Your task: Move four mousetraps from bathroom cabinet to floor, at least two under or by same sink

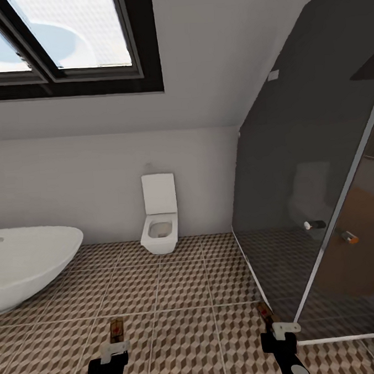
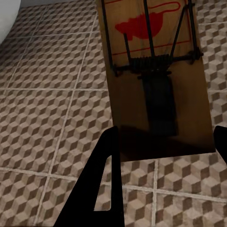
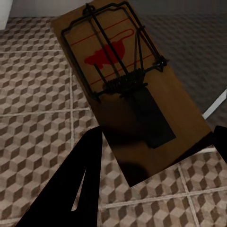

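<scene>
Gripping mousetrap (image 2: 156,80), left claw (image 1: 114,353) clamped; right claw (image 1: 281,332) clamped on second mousetrap (image 3: 130,94); above bathroom floor (image 1: 176,287)

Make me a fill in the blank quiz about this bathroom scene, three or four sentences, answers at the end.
1. Each end effector, left and right, is shut on a ____.
2. The white fixture against the far wall with its lid raised is a ____.
3. The white oval bathtub sits on the robot's ____ side.
4. The bathroom floor tiles show a 3D ____ pattern.

Missing words: mousetrap; toilet; left; cube
</scene>
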You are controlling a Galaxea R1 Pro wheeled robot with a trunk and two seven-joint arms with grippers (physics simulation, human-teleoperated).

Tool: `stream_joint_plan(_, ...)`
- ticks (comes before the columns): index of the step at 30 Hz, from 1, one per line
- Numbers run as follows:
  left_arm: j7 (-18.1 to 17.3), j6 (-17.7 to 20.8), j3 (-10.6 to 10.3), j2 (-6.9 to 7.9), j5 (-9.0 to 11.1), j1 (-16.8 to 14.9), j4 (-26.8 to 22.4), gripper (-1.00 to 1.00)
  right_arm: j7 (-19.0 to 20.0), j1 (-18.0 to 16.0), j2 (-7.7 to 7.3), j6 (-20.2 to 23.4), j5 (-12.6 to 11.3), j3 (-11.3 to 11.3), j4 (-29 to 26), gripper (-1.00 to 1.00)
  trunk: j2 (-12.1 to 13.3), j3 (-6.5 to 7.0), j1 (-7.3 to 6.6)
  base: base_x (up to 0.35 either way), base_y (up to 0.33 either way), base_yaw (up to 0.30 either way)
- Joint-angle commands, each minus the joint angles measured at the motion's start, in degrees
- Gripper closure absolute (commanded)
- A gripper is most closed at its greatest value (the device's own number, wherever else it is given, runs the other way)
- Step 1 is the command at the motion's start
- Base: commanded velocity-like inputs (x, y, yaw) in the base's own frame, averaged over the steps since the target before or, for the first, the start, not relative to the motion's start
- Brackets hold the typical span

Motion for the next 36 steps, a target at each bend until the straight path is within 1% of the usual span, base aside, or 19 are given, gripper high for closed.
stream_joint_plan(1,0.3,-0.1,-0.2,-0.04,-0.3,-0.1,0.1,1.0,-0.1,0.0,-0.05,-0.2,-0.5,0.5,0.0,1.0,-0.1,-0.06,0.04,0.0,0.0,0.218)
stream_joint_plan(20,0.3,-0.1,-0.2,-0.04,-0.3,-0.1,0.1,1.0,-0.1,0.0,-0.16,-0.2,-0.6,0.5,0.0,1.0,-0.1,1.29,0.04,0.0,0.0,0.216)
stream_joint_plan(25,0.3,-0.1,-0.2,-0.04,-0.3,-0.1,0.1,1.0,-0.1,0.0,-0.21,-0.2,-0.6,0.5,0.0,1.0,-0.1,1.41,0.04,0.0,0.0,0.075)
stream_joint_plan(36,0.3,-0.1,-0.2,-0.14,-0.3,-0.1,0.1,1.0,-0.1,0.0,-0.23,-0.2,-0.6,0.5,0.0,1.0,-0.1,1.43,0.04,0.001,0.0,0.006)
